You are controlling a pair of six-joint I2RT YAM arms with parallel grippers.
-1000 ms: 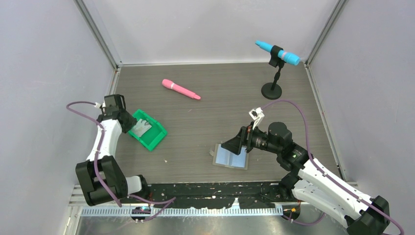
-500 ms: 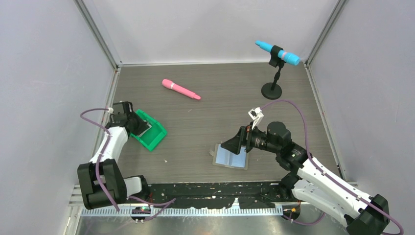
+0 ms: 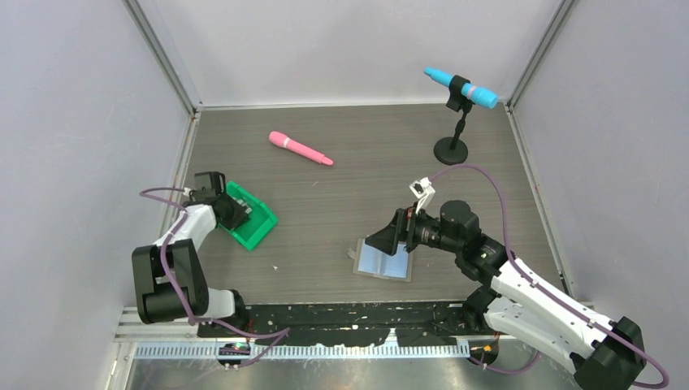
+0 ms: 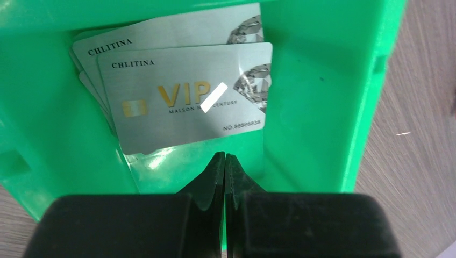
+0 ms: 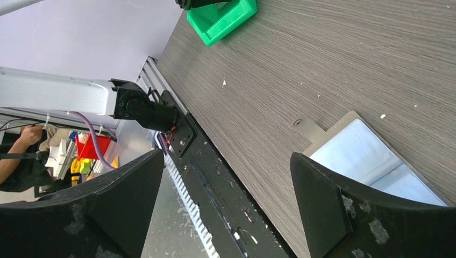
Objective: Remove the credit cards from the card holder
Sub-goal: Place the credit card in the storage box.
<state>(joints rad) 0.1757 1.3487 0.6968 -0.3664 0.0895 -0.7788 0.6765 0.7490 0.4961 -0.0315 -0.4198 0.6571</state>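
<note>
Several silver credit cards [image 4: 183, 102] printed "VIP" lie stacked inside the green tray [image 4: 317, 80]. My left gripper [image 4: 225, 157] hangs just over the tray's near part, shut, with nothing between its fingers. In the top view it sits at the tray's [image 3: 258, 229] left end [image 3: 234, 213]. The card holder [image 3: 383, 262] lies open and flat on the table, its pale blue pockets up. My right gripper [image 3: 388, 237] hovers over the holder's far edge, open wide and empty. The right wrist view shows the holder [image 5: 371, 161] beside the right finger, with the gripper [image 5: 227, 156] apart from it.
A pink microphone [image 3: 301, 149] lies at the back of the table. A blue microphone [image 3: 460, 88] sits clamped on a black stand [image 3: 451, 150] at the back right. Grey walls close in the table. A black rail [image 3: 349, 313] runs along the near edge.
My left gripper has shut and the left arm has drawn back and lower over the tray's left end. The cards stay in the tray. The right arm has barely shifted.
</note>
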